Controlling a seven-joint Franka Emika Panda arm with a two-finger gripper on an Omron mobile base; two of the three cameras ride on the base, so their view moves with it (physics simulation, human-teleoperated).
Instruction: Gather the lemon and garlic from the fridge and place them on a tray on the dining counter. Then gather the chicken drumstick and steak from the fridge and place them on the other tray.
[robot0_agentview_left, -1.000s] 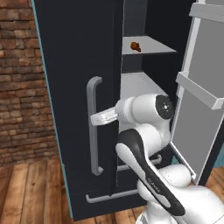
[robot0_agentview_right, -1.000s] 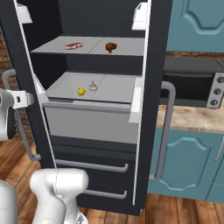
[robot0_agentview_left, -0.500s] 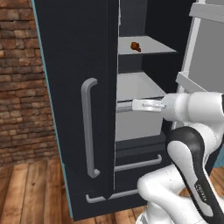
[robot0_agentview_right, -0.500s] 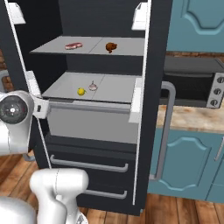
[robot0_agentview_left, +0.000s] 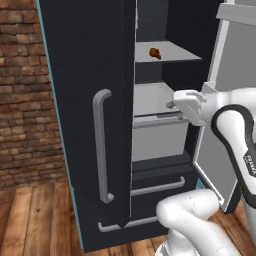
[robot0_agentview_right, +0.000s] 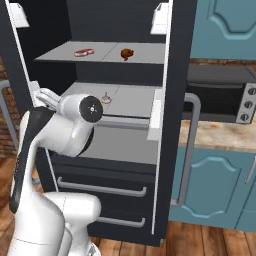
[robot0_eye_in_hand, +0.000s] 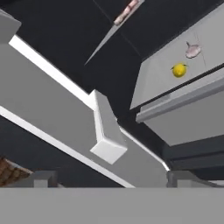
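Your gripper (robot0_agentview_left: 172, 105) has let go of the fridge (robot0_agentview_left: 90, 70) handle and swung inside; its jaws look fully spread, probably empty. The lemon (robot0_eye_in_hand: 178, 70) and garlic (robot0_eye_in_hand: 192, 50) sit mid-shelf, untouched, so reach for them next.

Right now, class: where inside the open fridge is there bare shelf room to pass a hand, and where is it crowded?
Upper shelf: bare left of the steak and right of the drumstick. Lower shelf: bare right of the garlic. Crowded: the lemon lies close beside the garlic, and the arm fills the lower shelf's left front.
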